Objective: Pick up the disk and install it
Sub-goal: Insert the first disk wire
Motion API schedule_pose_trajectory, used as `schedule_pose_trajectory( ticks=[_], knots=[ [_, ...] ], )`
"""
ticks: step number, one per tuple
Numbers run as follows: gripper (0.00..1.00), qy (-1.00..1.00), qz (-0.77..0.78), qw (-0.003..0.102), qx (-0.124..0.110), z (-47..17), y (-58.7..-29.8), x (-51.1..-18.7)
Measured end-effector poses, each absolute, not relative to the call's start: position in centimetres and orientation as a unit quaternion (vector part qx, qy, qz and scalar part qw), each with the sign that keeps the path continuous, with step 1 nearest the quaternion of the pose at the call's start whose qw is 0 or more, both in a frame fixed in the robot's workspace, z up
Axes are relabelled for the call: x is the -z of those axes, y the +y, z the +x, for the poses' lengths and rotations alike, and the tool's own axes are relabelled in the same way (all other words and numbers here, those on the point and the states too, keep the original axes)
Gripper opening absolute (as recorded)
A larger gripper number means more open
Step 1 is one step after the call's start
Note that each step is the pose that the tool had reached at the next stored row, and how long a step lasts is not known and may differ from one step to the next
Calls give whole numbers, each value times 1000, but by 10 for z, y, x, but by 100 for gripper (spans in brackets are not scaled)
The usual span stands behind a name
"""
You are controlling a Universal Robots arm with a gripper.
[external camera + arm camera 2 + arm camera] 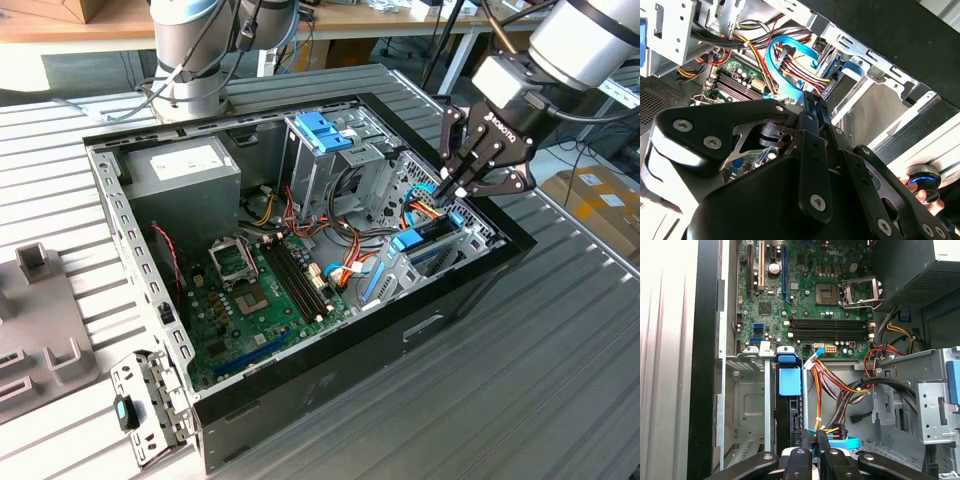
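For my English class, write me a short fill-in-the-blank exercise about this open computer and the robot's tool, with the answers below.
1. The tool is above the end of the computer case at the exterior view's ___.
2. The disk stands in the drive bay, and its plastic tab is ___ in colour.
3. The case has no cover on, and the motherboard faces ___.

Missing words: right; blue; upward

Ribbed metal table [560,350]: open PC case [420,325] mid-frame, grey fixture block [40,320] at left edge, arm base [190,95] upper left.
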State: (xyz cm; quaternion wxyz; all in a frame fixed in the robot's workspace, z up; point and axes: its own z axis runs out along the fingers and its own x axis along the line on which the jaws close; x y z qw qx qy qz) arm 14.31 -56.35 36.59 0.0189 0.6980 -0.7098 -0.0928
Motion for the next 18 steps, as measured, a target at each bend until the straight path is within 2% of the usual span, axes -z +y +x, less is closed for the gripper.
schedule_pose_trajectory(
  ticks=[18],
  knots=[
    [16,-710,698,19,93,136,-564,-366]
  ],
)
